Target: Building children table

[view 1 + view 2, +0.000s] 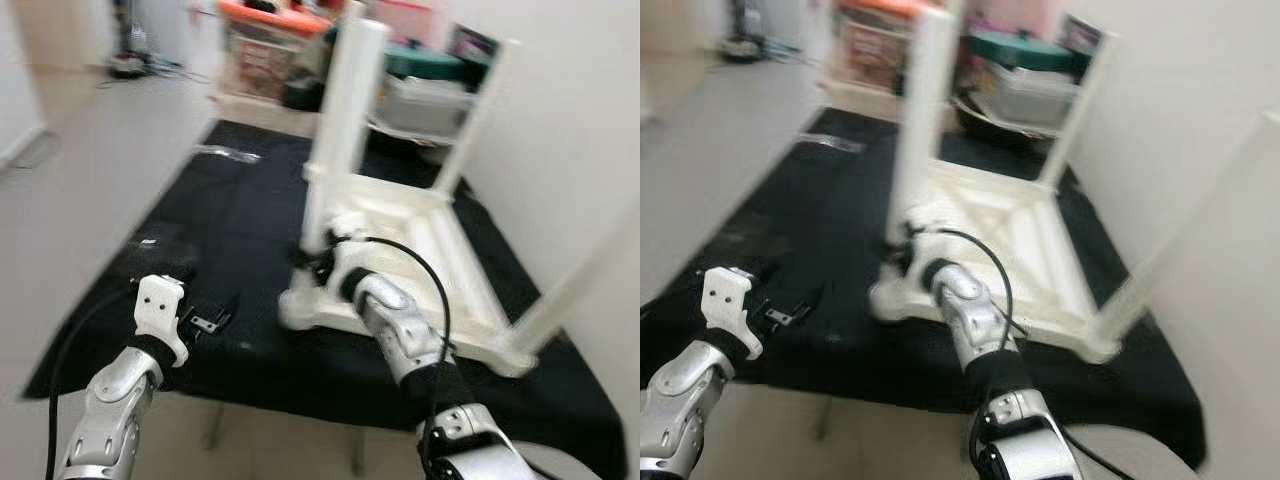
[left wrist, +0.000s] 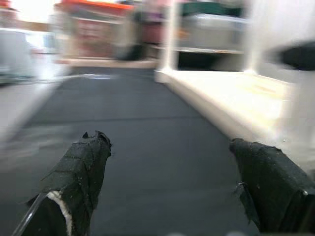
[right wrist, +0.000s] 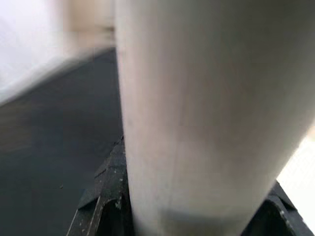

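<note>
A white children's table (image 1: 420, 240) lies upside down on a black mat (image 1: 230, 220), its legs pointing up. My right gripper (image 1: 322, 262) is at the base of the near-left leg (image 1: 345, 110) and shut on it. In the right wrist view that leg (image 3: 211, 113) stands between the black fingers (image 3: 106, 206). My left gripper (image 1: 205, 322) hovers low over the mat to the left of the table, apart from it. Its fingers (image 2: 78, 177) are open with nothing between them. The pictures are blurred.
Two more legs rise at the back right (image 1: 480, 110) and near right (image 1: 580, 270). Storage boxes (image 1: 270, 50) stand behind the mat. A white wall (image 1: 580, 100) runs close along the right. A small clear bag (image 1: 228, 153) lies on the mat's far left.
</note>
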Controlling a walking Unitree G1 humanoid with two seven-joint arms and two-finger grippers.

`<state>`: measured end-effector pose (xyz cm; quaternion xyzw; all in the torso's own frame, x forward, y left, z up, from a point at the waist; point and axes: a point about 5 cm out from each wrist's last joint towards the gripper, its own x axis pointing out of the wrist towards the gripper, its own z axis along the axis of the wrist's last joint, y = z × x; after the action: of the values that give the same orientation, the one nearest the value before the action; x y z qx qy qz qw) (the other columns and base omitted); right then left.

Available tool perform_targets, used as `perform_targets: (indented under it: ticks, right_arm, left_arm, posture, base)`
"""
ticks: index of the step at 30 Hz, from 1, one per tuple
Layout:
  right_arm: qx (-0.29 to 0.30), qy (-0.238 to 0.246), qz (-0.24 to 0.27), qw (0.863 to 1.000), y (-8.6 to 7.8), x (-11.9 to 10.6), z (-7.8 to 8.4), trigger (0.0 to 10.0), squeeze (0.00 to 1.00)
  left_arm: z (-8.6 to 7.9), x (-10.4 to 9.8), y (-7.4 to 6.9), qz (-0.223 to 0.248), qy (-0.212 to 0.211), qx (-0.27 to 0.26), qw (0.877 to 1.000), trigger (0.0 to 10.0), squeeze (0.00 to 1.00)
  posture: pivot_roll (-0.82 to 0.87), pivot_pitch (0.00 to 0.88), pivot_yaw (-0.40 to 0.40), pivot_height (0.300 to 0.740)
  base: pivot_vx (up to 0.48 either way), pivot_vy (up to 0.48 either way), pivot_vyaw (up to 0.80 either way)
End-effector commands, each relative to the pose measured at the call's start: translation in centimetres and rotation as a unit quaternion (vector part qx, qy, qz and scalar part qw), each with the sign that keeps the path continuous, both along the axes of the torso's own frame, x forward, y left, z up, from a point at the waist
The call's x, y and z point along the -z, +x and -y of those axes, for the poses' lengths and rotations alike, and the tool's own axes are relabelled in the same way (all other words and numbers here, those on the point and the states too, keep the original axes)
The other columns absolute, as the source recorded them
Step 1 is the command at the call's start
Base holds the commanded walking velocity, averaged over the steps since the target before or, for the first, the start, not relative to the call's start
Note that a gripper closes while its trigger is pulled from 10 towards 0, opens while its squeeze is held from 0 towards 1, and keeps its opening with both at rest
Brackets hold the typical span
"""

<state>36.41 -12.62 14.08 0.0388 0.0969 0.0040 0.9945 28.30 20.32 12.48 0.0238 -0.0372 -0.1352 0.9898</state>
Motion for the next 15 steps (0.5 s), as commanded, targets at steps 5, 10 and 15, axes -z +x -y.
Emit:
perform_targets:
  ticks: [5,10,15]
  right_arm:
    - [0.153,-0.088,-0.049,0.983,-3.5,2.5,5.1,1.3,0.0]
    - [0.067,-0.025,0.002,0.997,-2.7,0.6,2.6,10.0,0.67]
    - [0.031,0.028,0.083,0.996,-1.1,-3.4,2.5,10.0,1.0]
  left_arm:
    - [0.4,-0.1,0.2,0.003,-0.003,0.01,1.0,10.0,0.0]
    - [0.4,-0.2,0.3,0.003,-0.001,0.008,1.0,10.0,0.0]
    - [0.4,-0.2,0.2,0.004,-0.001,0.005,1.0,10.0,0.0]
  posture:
    - [0.11,0.0,-0.175,0.74]
    - [0.13,0.0,-0.19,0.74]
    - [0.13,0.0,-0.195,0.74]
  base:
    - [0.0,0.0,0.0]
    - [0.0,0.0,0.0]
    - [0.0,0.0,0.0]
